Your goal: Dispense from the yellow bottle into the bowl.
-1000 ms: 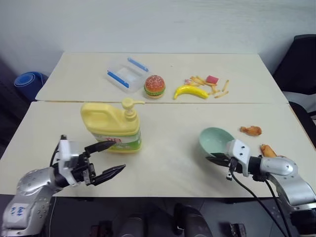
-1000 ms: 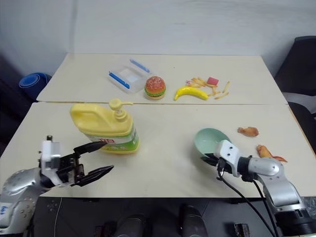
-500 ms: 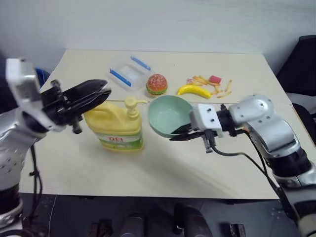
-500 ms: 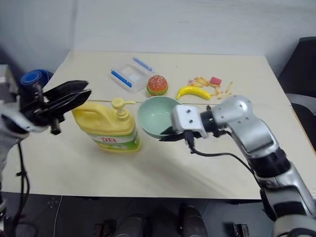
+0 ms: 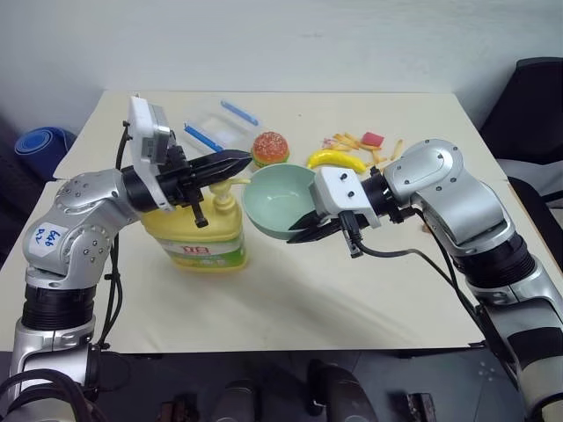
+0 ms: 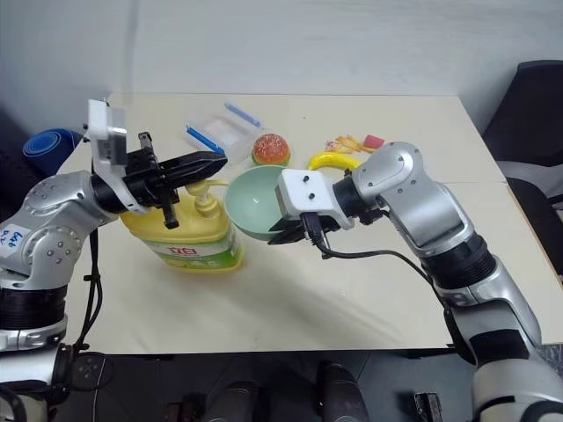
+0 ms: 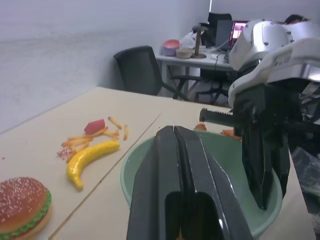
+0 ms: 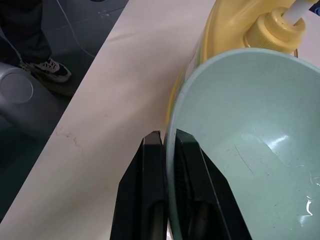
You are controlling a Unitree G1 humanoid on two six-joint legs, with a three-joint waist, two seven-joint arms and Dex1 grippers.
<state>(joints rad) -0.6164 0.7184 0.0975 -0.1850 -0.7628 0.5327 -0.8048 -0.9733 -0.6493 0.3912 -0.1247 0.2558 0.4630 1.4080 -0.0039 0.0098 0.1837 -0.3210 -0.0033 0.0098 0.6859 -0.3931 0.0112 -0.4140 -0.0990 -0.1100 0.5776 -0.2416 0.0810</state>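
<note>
The yellow bottle [image 5: 201, 237] stands on the near table, its pump top [image 5: 223, 197] pointing toward the bowl. My left gripper [image 5: 247, 157] is shut and empty, its fingertips just above the pump head. The pale green bowl [image 5: 278, 200] hangs tilted in the air right beside the pump spout. My right gripper [image 8: 163, 139] is shut on the bowl's rim, one finger inside and one outside. The left wrist view shows my shut left gripper [image 7: 173, 130] in front of the bowl [image 7: 132, 177].
On the far table lie a clear box with blue clips [image 5: 218, 123], a toy burger [image 5: 270, 147], a toy banana [image 5: 338, 160] and fries [image 5: 354, 141]. A black chair [image 5: 528, 105] stands at the right, a blue roll [image 5: 37, 145] at the left.
My left gripper closed, rose and moved over the pump. My right gripper lifted the bowl from the table's right side and carried it left to beside the pump.
</note>
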